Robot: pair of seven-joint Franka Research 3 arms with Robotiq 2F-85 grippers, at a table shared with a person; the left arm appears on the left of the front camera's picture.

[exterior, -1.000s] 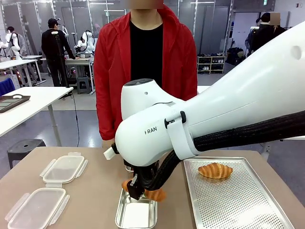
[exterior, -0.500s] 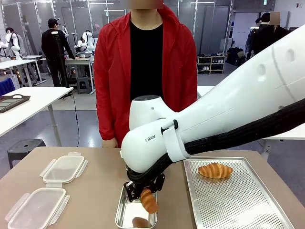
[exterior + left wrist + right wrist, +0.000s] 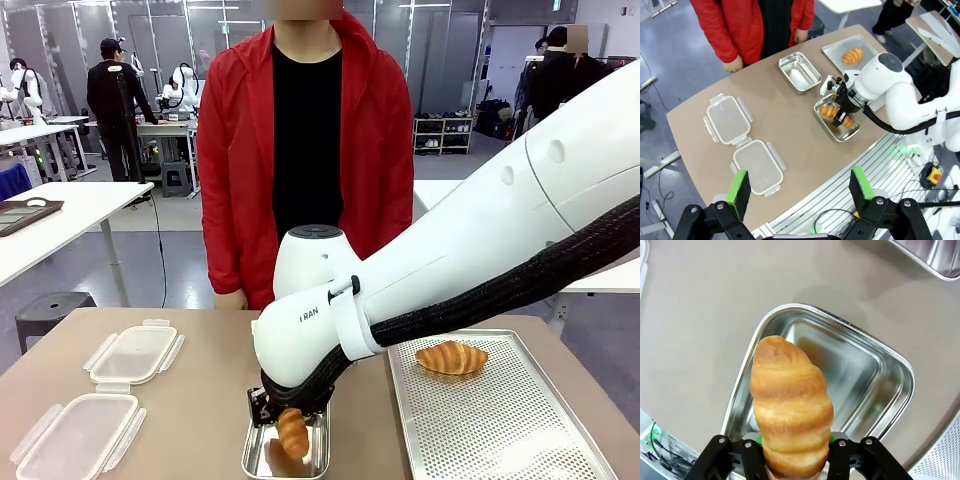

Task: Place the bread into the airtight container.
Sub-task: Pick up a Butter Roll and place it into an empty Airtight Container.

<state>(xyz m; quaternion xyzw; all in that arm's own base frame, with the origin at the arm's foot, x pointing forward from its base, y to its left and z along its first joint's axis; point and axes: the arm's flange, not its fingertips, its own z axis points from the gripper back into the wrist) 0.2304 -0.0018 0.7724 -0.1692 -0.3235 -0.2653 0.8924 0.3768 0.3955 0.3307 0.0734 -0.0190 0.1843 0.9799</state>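
Currently bread sits between the pads of my right gripper, bottom centre, above the container. Clamped or released, can't tell.

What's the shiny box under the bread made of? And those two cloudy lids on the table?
The box looks like metal, probably stainless steel: it is silvery and polished, and its walls show blurry reflections near the bread. The far lid and near lid look like plastic: milky, half see-through, with flaps along their edges.
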